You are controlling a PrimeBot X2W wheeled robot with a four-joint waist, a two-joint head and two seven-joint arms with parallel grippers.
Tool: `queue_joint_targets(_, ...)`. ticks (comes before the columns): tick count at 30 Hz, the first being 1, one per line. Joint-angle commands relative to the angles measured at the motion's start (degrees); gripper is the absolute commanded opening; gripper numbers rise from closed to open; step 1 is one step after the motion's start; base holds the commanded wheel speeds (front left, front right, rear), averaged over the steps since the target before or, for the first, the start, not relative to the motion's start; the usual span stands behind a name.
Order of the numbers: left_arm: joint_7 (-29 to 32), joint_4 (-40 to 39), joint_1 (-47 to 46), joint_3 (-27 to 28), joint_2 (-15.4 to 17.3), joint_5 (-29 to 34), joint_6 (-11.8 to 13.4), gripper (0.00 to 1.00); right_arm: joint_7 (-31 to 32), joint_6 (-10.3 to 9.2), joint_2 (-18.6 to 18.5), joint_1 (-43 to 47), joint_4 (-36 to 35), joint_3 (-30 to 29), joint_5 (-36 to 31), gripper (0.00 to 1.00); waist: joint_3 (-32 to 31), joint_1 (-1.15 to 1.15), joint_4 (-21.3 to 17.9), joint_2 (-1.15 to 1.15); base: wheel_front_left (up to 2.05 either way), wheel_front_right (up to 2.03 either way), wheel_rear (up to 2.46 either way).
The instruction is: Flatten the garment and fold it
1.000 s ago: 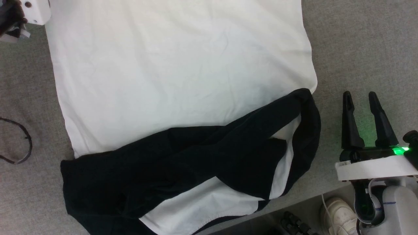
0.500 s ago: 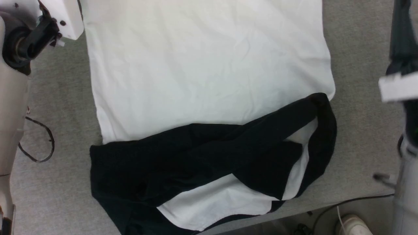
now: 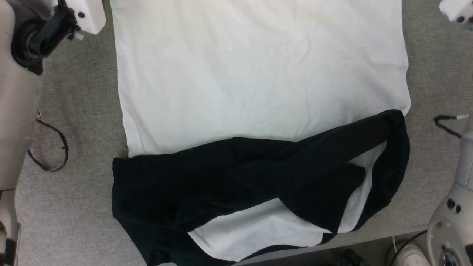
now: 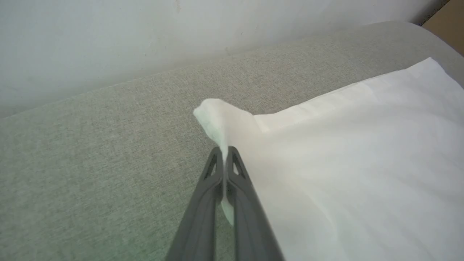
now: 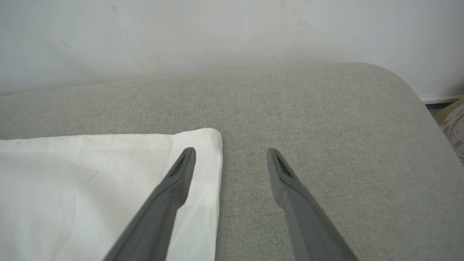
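Observation:
The garment (image 3: pixel 258 81) lies spread on the grey table, its white panel reaching toward the far side and its black sleeves and edges (image 3: pixel 240 177) bunched along the near side. In the left wrist view my left gripper (image 4: pixel 226 152) is shut on a far corner of the garment (image 4: pixel 224 119), pinched up off the surface. In the right wrist view my right gripper (image 5: pixel 230 156) stands open over the other far corner (image 5: pixel 206 145); one finger is above the white cloth, the other above bare table. Its jaws hold nothing.
A grey fabric-covered table (image 3: pixel 74 207) carries the garment and ends at a white wall (image 5: pixel 217 36) at the back. A loose black cord (image 3: pixel 51 147) lies at the left, another cord (image 3: pixel 445 122) at the right. A white shoe (image 3: pixel 406 255) shows below the near edge.
The head camera has swung, so the whole picture has shifted rightward. My right gripper has left its low right place and gone up toward the far corner; its fingers are out of the head view.

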Motion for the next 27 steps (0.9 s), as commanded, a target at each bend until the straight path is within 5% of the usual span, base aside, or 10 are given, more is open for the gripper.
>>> queue_joint_targets(1,-0.5,-0.1,-1.2,-0.4,-0.4,-0.8,-0.4,0.00,1.2,-0.04,0.1,-1.8,1.8,-0.1,-1.2,1.00,1.1,-0.01,0.3,0.00,0.00,0.00,0.00)
queue_joint_targets(26,-1.7,-1.8,-4.5,-7.5,-1.4,-4.6,-0.5,0.00,0.6,-0.04,0.2,-10.2,19.6,-2.6,-6.1,1.00,4.2,-0.01,4.6,0.00,0.00,0.00,0.00)
queue_joint_targets(27,-1.7,-1.8,-4.7,-7.6,-1.3,-4.8,-0.5,0.00,0.5,-0.04,0.2,-10.4,20.0,-2.7,-6.5,0.56,4.4,-0.01,4.6,0.00,0.00,0.00,0.00)
